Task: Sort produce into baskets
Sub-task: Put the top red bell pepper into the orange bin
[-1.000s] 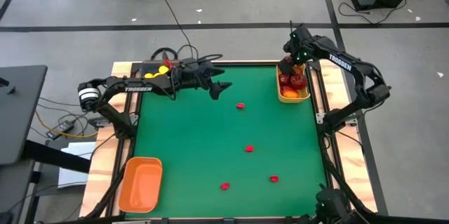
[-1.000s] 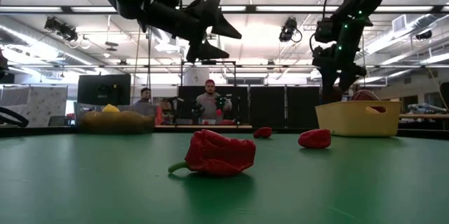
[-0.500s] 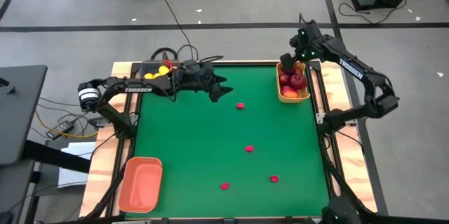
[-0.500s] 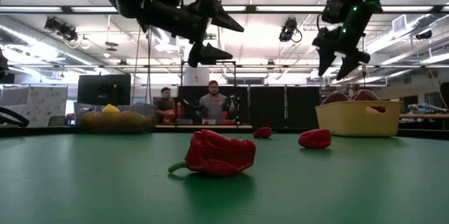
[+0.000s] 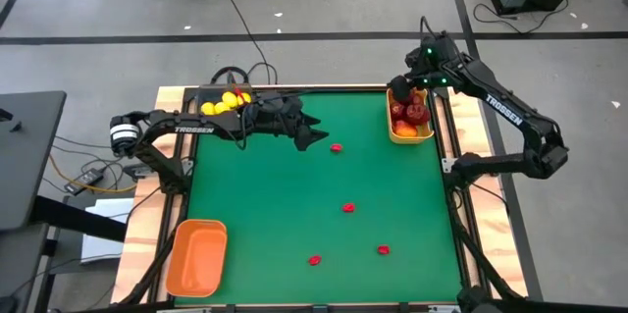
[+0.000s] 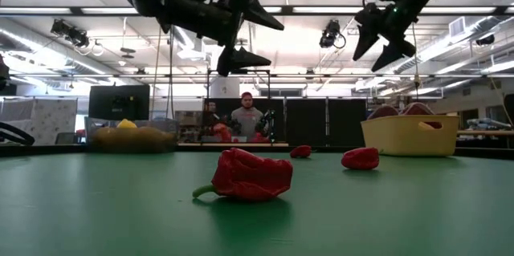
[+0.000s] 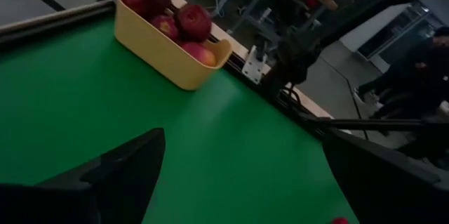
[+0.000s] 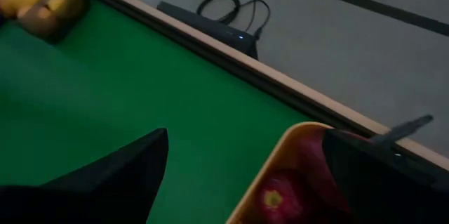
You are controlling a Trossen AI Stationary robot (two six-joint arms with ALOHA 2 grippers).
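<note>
The yellow basket [image 5: 410, 117] sits at the far right corner of the green table [image 5: 294, 195] and serves as the landmark here. It holds dark red apples [image 5: 413, 110] and one red-orange fruit at its near end; in the left wrist view the apples [image 7: 192, 20] rise above its rim [image 7: 168, 55].

The right gripper [image 5: 400, 87] hangs in the air just over the basket's far end, fingers spread wide and holding nothing. In the low view it [image 6: 384, 42] is well above the basket [image 6: 409, 135].

The left gripper [image 5: 312, 133] hovers over the table well to the left of the basket, at about the same depth, fingers wide apart and empty. In the low view it [image 6: 250, 41] is high above the mat.

Four small red peppers lie on the green: one [image 5: 336, 147] left of the basket and just beside the left gripper's tip, one [image 5: 348, 208] farther toward the near edge, and two more [image 5: 315, 260] [image 5: 383, 250] nearer still. In the low view the closest one [image 6: 247, 175] lies on its side with its stem pointing left.

The grey basket [image 5: 208, 97], with lemons [image 5: 222, 105] in it, is at the far left corner, straight across the table from the yellow one. The orange basket [image 5: 196, 257] is at the near left corner, diagonally opposite the yellow one.
</note>
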